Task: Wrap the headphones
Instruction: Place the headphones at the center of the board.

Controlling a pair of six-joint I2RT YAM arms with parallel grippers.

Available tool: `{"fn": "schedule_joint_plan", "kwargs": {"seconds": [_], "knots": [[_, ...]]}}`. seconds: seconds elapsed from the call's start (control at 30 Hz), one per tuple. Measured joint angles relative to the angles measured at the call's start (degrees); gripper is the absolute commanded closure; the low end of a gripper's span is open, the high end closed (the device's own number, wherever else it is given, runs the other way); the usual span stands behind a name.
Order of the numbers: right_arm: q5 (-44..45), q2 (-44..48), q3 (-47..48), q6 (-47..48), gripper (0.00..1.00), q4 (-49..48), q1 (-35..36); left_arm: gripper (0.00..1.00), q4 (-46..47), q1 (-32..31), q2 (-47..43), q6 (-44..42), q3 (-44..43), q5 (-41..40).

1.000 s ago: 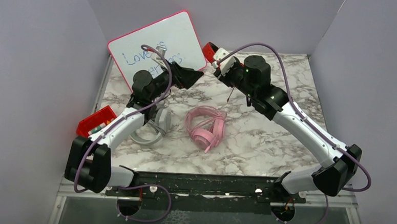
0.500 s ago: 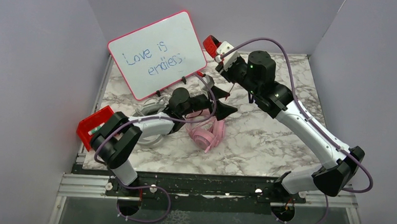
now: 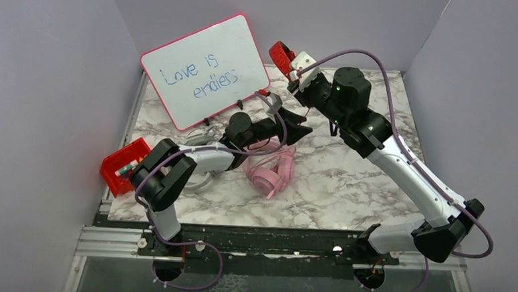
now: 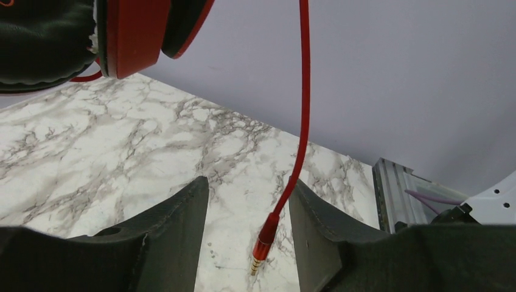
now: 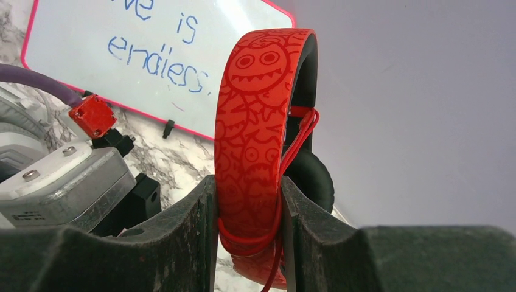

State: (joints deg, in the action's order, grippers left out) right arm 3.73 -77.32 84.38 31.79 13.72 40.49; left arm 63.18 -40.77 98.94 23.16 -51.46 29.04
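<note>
My right gripper (image 3: pixel 292 66) is shut on the band of the red-and-black headphones (image 3: pixel 281 55) and holds them up near the back wall. In the right wrist view the patterned red band (image 5: pixel 252 140) sits between the fingers (image 5: pixel 182 231) with red cable loops round it. The red cable (image 4: pixel 302 121) hangs down, and its plug (image 4: pixel 263 246) dangles between the open fingers of my left gripper (image 4: pixel 249 207), touching neither. My left gripper (image 3: pixel 301 125) is just below the red pair. The pink headphones (image 3: pixel 268 170) lie mid-table. The grey headphones (image 3: pixel 199 143) lie partly under the left arm.
A pink-framed whiteboard (image 3: pixel 203 69) leans against the back left wall. A red bin (image 3: pixel 123 165) sits at the table's left edge. Grey walls enclose the marble table (image 3: pixel 349 171) on three sides.
My left arm has swung from the whiteboard to the middle, under the red headphones, and its open fingers now flank the hanging plug. My right gripper has risen slightly with the headphones.
</note>
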Motion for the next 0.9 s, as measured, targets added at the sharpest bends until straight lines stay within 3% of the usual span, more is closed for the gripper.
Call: {"fn": "schedule_joint_plan", "kwargs": {"seconds": [0.2, 0.4, 0.53, 0.9], "knots": [[0.0, 0.5, 0.0, -0.8, 1.0, 0.2, 0.0, 0.99, 0.3, 0.5, 0.9, 0.3, -1.4, -0.1], [-1.3, 1.2, -0.2, -4.1, 1.0, 3.2, 0.0, 1.0, -5.3, 3.1, -2.3, -1.5, -1.2, -0.2], [-4.7, 2.8, -2.8, -7.9, 1.0, 4.2, -1.5, 1.0, -17.4, 4.9, -6.5, -5.8, -5.1, -0.2], [-32.1, -0.7, -9.1, -27.5, 1.0, 2.3, -25.3, 1.0, -47.9, 6.6, -6.1, -14.8, -23.4, 0.4]]}}
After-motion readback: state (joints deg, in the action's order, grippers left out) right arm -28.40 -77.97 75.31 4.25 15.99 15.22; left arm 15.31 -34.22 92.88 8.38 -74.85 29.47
